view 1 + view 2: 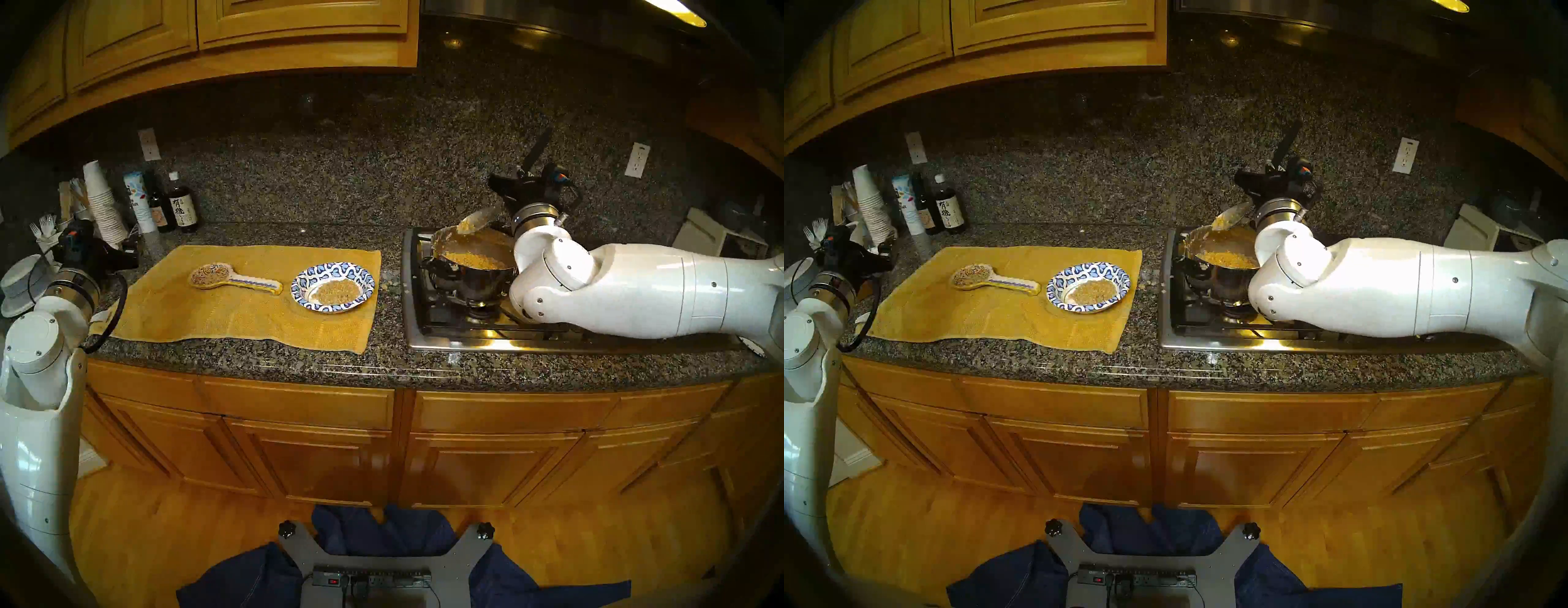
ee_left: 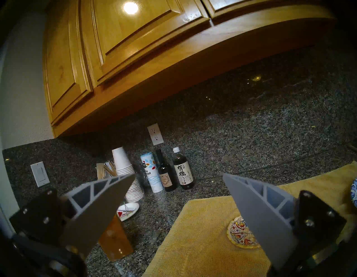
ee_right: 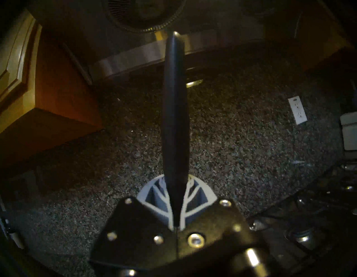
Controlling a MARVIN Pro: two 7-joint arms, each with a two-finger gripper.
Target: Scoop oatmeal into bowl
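The right gripper (image 3: 174,201) is clamping tight on a spoon (image 1: 474,221) over the pot (image 1: 471,271) of oatmeal (image 1: 475,260); the left gripper (image 2: 178,175) is sitting wide open, empty. The bowl (image 1: 333,287) is sitting left of the stove (image 1: 466,335), on the yellow towel (image 1: 237,314).

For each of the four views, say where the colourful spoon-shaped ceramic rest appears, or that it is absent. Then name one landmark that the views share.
Head stereo left: spoon rest on the yellow towel, left of the bowl.
Head stereo right: spoon rest, same spot, slightly further left in the picture.
Left wrist: only its round end shows, lower right, partly behind a finger.
Right wrist: not in it.
Shared landmark: the speckled granite backsplash.
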